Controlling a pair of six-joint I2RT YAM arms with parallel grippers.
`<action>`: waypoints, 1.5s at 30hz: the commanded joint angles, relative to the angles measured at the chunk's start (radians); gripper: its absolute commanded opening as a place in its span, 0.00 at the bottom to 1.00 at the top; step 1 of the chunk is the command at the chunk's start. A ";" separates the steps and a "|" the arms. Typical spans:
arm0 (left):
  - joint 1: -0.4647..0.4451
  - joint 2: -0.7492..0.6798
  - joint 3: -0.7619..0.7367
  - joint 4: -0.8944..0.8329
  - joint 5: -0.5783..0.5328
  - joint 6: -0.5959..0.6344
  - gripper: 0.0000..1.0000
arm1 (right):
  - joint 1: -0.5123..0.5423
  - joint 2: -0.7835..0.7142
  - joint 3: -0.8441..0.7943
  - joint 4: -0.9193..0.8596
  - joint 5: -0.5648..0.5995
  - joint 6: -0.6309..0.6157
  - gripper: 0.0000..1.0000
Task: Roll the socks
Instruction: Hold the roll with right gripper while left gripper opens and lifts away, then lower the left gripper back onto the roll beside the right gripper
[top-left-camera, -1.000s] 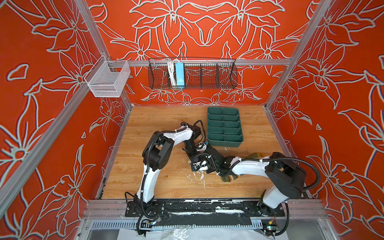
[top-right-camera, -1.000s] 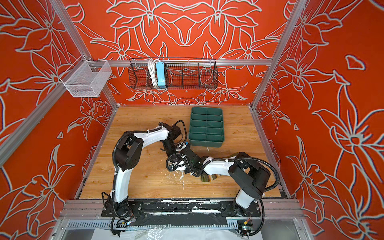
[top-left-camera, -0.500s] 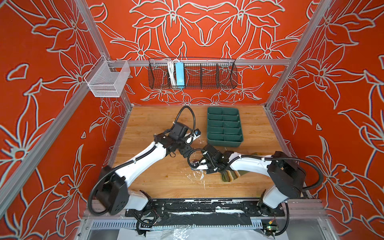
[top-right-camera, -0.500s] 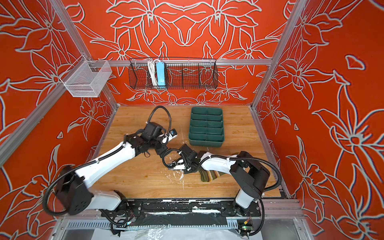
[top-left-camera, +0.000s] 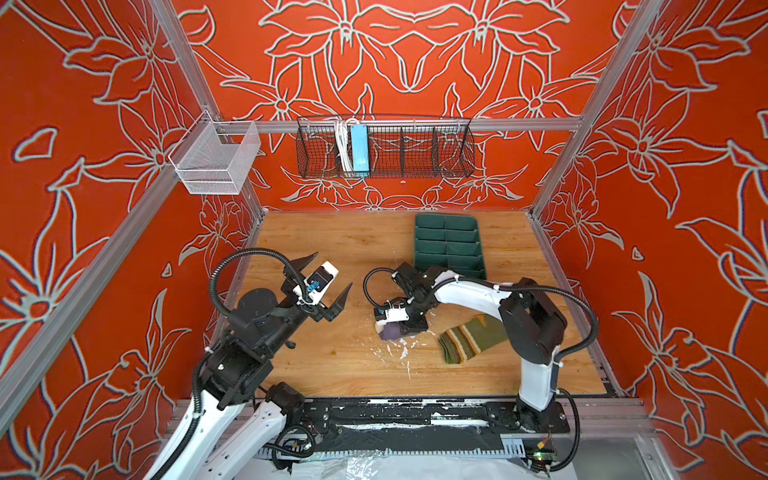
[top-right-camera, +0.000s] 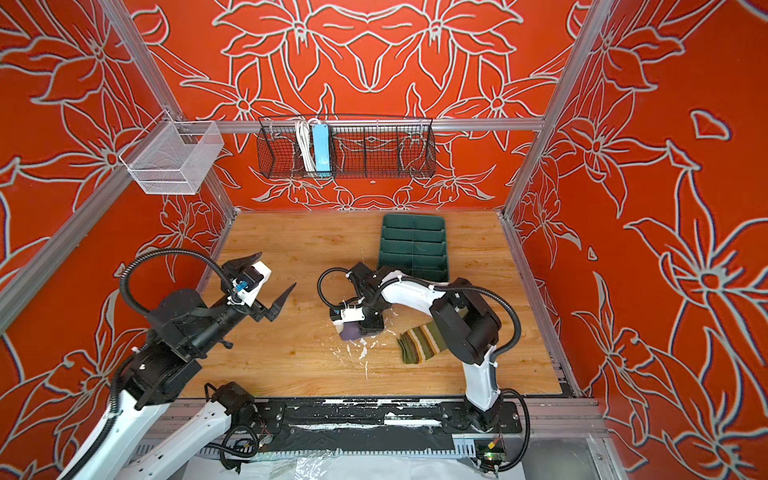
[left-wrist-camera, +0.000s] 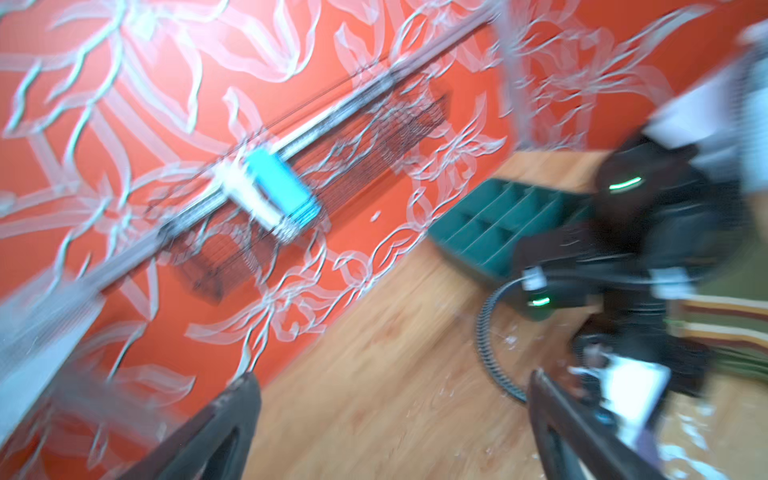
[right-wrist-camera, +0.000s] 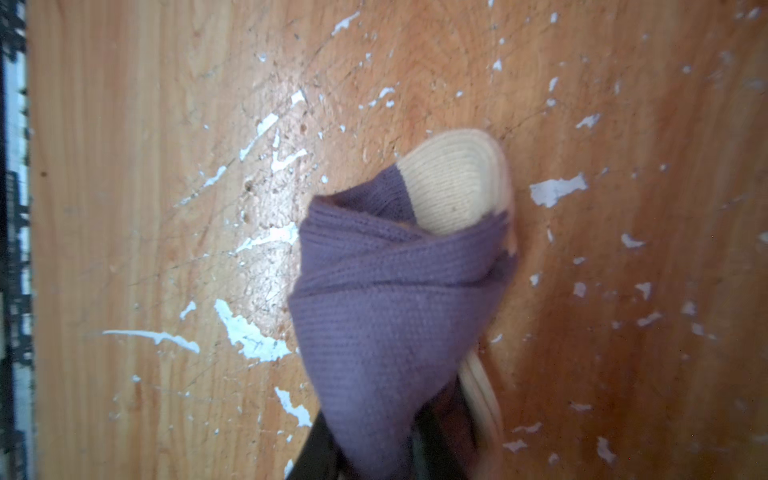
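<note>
At mid-tabletop (top-left-camera: 332, 361), the right claw (top-left-camera: 404, 327) pinched the bundled purple sock (right-wrist-camera: 395, 299), apparently part-rolled; the olive sock (top-left-camera: 465, 343) lay flat just beside. The left claw (top-left-camera: 330, 275) had opened and withdrawn leftward, jaws spread, empty, so the right alone now kept the roll.

Place: enclosed robot test cell, lab-like.
Evidence: aluminium frame (top-left-camera: 519, 124), floral wall panels (top-left-camera: 415, 62), scuffed wooden tabletop (top-left-camera: 332, 361), arm-mounting rail (top-left-camera: 415, 412).
</note>
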 joint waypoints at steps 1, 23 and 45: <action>-0.001 0.110 0.096 -0.242 0.334 0.114 0.92 | -0.023 0.121 0.042 -0.242 -0.105 -0.005 0.00; -0.577 0.713 -0.417 0.528 -0.513 0.185 0.76 | -0.050 0.192 0.138 -0.296 -0.102 0.015 0.00; -0.576 1.071 -0.309 0.501 -0.635 0.200 0.00 | -0.067 -0.011 -0.024 -0.059 -0.112 0.076 0.31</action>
